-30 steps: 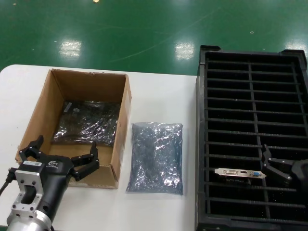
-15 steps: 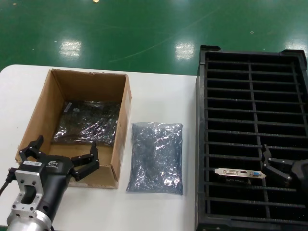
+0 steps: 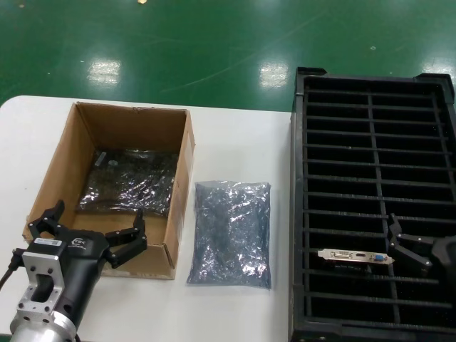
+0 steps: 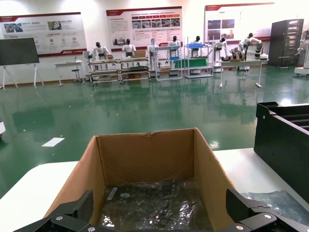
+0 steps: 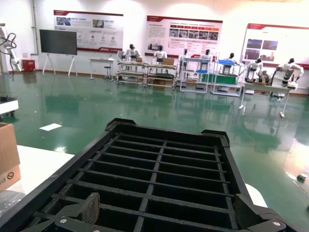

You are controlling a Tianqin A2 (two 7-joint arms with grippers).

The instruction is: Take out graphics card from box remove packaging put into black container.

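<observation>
The graphics card (image 3: 355, 256) stands slotted in the black container (image 3: 372, 85), silver bracket up. The grey-blue packaging (image 3: 231, 233) lies flat between container and open brown box (image 3: 110, 121), which holds another bagged item.

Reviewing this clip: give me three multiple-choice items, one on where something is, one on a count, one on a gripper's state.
1. Where is the graphics card?
A. in the box
B. on the table
C. in the black container

2. How many bags show?
A. one
B. two
C. three

3. The left gripper is:
A. open, empty
B. shut on a bag
C. out of view

Key: C, its bracket sits in a slot of the black container; B, a bag in the box, packaging on the table; A, fingers spread, nothing between.
</observation>
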